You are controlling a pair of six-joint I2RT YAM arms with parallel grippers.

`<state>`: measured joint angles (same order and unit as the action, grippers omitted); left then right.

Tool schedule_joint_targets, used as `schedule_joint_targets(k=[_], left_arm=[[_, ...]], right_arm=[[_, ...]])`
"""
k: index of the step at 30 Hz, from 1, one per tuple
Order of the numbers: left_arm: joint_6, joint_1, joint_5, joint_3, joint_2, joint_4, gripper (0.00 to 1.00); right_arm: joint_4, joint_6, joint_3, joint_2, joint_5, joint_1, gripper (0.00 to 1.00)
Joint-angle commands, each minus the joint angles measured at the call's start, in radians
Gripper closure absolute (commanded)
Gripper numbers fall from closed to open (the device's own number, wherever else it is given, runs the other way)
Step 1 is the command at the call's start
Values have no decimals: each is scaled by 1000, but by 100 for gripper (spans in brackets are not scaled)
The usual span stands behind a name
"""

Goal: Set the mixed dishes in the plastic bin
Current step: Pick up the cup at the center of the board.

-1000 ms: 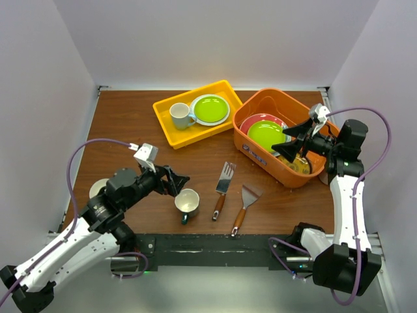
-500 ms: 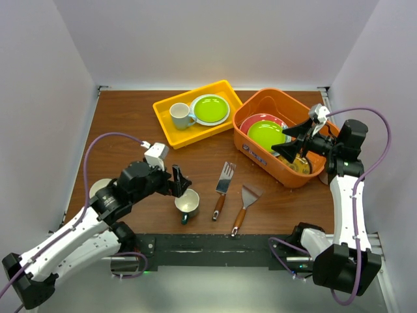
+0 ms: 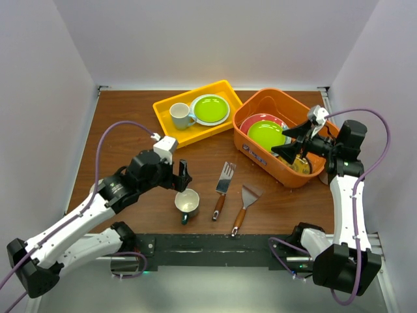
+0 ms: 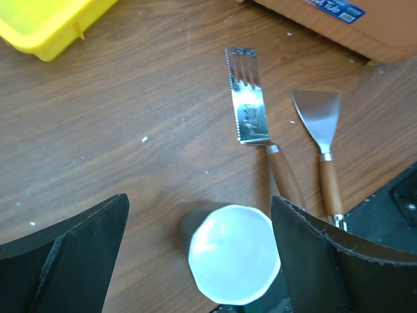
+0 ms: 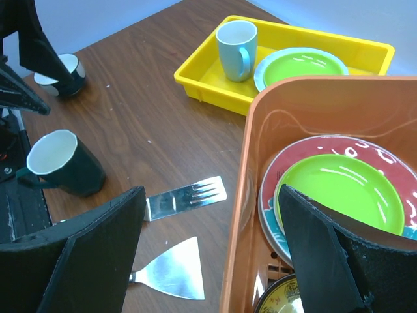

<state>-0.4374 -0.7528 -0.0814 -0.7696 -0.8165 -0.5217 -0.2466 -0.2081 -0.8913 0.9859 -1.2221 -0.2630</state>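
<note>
Left gripper (image 3: 182,176) jaws wide, nothing between them, just above the dark-teal mug (image 3: 187,205), which stands upright at near centre. The wrist view cuts off the mug's near side. Right gripper (image 3: 287,149) also spread wide and empty, over the orange bin (image 3: 277,92) at far right. Bin holds lime plate (image 3: 265,135) on red-rimmed plate (image 3: 250,121). Yellow patterned plate (image 3: 301,167) mostly hidden under that gripper. Another mug (image 5: 60,70) at near left, mostly hidden in top view. Two spatulas (image 3: 223,182) just right of mug.
</note>
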Motion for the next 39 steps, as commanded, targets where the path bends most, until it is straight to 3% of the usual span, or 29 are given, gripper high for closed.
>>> schedule_joint_targets(k=[1, 14, 21, 32, 39], left_arm=[[98, 1, -37, -101, -81, -27, 5], [259, 1, 150, -201, -208, -176, 13], [216, -10, 178, -195, -265, -224, 32], [161, -101, 54, -189, -401, -273, 48], [141, -120, 3, -174, -449, -273, 71]], right_arm=[[-34, -57, -18, -6, -11, -2, 13], [-140, -155, -55, 25, 35, -1, 13], [-145, -162, -55, 27, 42, -1, 13], [-154, -171, -55, 37, 47, -1, 13], [-157, -174, -58, 39, 39, -1, 13]])
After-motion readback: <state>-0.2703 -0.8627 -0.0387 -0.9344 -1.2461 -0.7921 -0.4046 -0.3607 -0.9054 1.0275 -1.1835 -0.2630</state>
